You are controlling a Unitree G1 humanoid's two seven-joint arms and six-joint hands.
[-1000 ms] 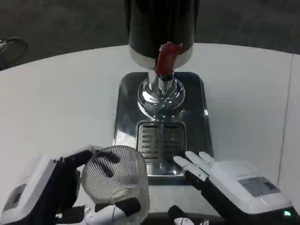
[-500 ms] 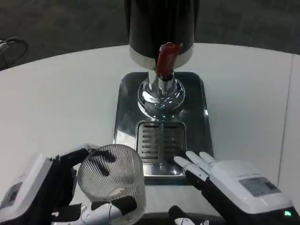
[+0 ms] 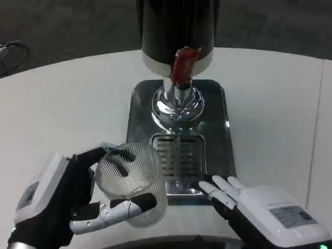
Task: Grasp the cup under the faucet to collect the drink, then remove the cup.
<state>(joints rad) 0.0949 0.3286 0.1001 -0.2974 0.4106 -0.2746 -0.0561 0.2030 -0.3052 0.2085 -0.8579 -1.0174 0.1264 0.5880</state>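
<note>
**Head view: left hand holding the ribbed cup beside the drip grate**

Head view is showing the left hand (image 3: 62, 202) gripping the clear ribbed cup (image 3: 132, 184), fingers wrapping its sides, just left of the drip grate (image 3: 179, 155) on the steel tray (image 3: 218, 129). The red faucet lever (image 3: 181, 65) is sitting above, on the black dispenser (image 3: 179, 26). The right hand (image 3: 254, 207) is resting open, fingers spread, holding nothing, at the tray's near right corner.

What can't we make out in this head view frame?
- Dispenser: top cut off by the upper edge.
- Faucet outlet: hidden behind the red lever and chrome base.
- Cup: ribbed glass blurs the view through it, though it looks empty.
- Left hand: palm side hidden behind the cup.
- Right hand: thumb and wrist cut off by the bottom edge.
</note>
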